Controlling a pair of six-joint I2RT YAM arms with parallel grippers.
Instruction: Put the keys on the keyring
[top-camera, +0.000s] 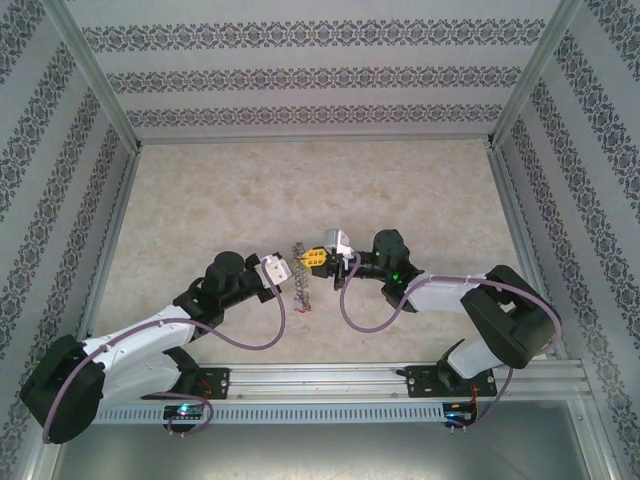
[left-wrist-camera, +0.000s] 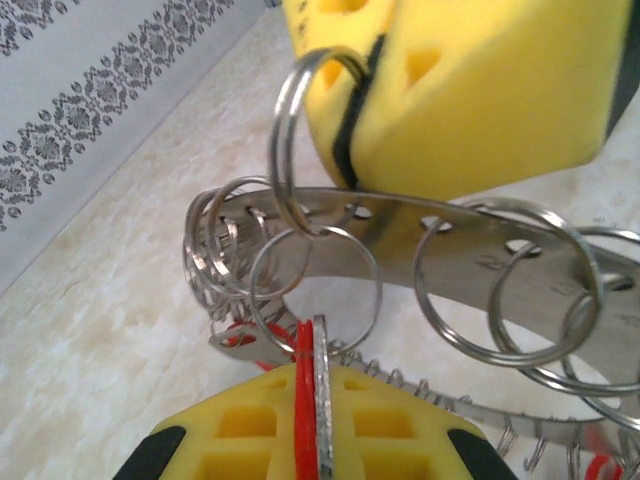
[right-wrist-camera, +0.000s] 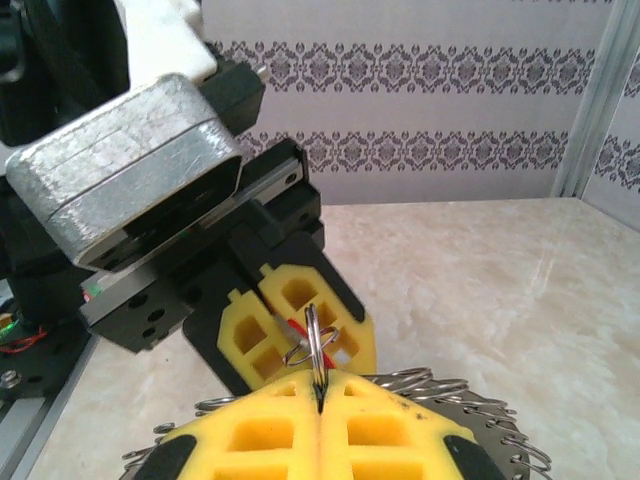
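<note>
Keyring (left-wrist-camera: 395, 218): one split ring (right-wrist-camera: 313, 335) pinched in my right claw (right-wrist-camera: 320, 400); red key (left-wrist-camera: 305, 350) clamped in my left claw (left-wrist-camera: 310, 400), opposite.

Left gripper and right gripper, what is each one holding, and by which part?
The left gripper pinches a red-headed key edge-on between its pads; which end cannot be told. The right gripper pinches a split ring by its rim.
</note>
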